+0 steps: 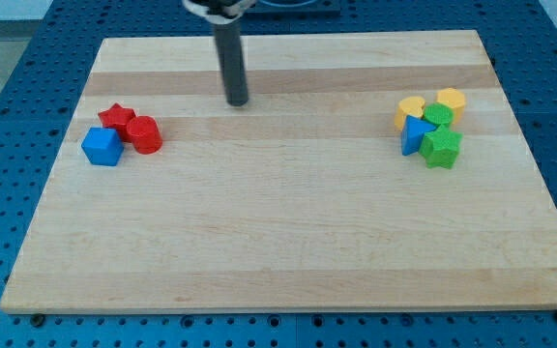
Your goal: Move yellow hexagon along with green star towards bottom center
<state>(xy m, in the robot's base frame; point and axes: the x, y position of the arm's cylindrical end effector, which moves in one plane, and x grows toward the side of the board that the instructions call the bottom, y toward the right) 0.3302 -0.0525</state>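
The yellow hexagon sits at the view's right, at the top of a tight cluster. The green star is at the bottom of that cluster. Between them lie a green cylinder, a blue triangle and a yellow heart-like block. My tip rests on the board near the view's top centre, far to the left of the cluster and touching no block.
A red star, a red cylinder and a blue cube are grouped at the view's left. The wooden board lies on a blue perforated table.
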